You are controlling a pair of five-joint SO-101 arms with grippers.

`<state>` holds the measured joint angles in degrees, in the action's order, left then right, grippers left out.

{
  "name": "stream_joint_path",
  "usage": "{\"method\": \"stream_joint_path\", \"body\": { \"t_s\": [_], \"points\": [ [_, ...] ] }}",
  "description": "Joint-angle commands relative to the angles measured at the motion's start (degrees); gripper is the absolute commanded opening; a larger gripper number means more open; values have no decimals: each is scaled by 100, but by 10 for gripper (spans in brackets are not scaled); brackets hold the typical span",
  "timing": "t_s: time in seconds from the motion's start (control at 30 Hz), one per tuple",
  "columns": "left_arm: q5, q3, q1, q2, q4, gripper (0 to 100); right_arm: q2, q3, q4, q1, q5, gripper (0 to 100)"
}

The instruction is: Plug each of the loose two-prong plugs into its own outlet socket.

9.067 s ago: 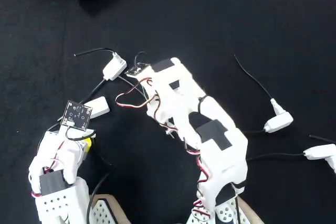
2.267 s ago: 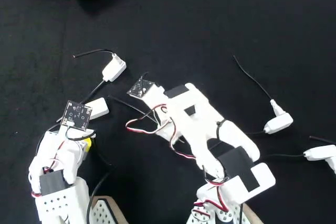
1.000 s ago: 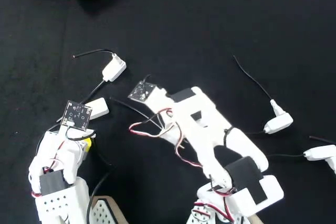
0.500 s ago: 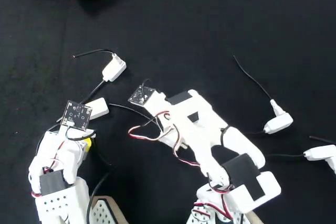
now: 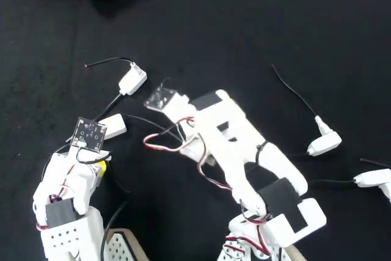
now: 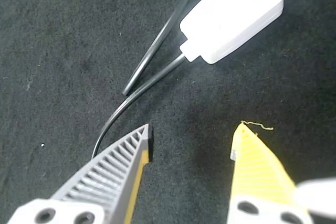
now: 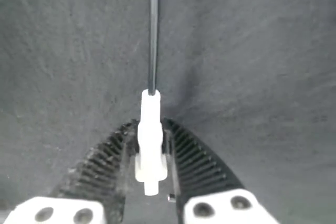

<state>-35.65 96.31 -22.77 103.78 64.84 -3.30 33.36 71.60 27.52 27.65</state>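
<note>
One plug (image 7: 150,109) is clamped in the right gripper (image 7: 151,128), jaws closed on its body, near a white socket block (image 5: 132,80) on the table (image 5: 244,29); I would square the plug to the block's face, then push slowly

- My high camera looks down over the black table (image 5: 256,35).
- Left wrist camera sits close behind the left gripper (image 6: 194,128), facing down; its white block (image 6: 231,17) shows from above too.
- Right wrist camera sits close behind the right gripper (image 7: 151,123) and plug (image 7: 148,153).
</note>
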Motion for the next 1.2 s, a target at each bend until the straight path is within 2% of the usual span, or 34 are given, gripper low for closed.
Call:
{"method": "stream_joint_path", "body": {
  "t_s": [0.0, 0.17, 0.27, 0.33, 0.53, 0.6, 0.73, 0.9, 1.03, 1.17],
  "points": [
    [-35, 101, -40, 53, 9, 253, -857, -347, 202, 53, -158, 11],
    [-35, 101, -40, 53, 9, 254, -2818, -259, 378, 44, -563, 11],
    [-26, 101, 4, 62, 9, 255, -3811, 92, -70, 105, -826, 11],
    [-26, 75, 75, 70, 0, 257, -4286, 523, -747, 308, -1152, 11],
    [615, -470, 1270, 79, 0, 257, -4602, 1974, -3789, 1029, -2110, 11],
    [800, -778, 1640, 79, 0, 257, -4567, 2167, -4440, 1099, -2338, 11],
    [1222, -1103, 2422, 79, -132, 257, -4444, 1991, -4633, 1081, -2875, 11],
    [2189, -1103, 3064, 79, -712, 258, -4576, 1938, -4668, 985, -4949, 12],
    [2567, -1103, 3029, 79, -1301, 258, -4831, 2132, -4677, 941, -5855, 12],
    [2945, -1059, 3055, 79, -1521, 259, -5262, 2580, -4677, 1248, -6655, 12]
  ]
}}
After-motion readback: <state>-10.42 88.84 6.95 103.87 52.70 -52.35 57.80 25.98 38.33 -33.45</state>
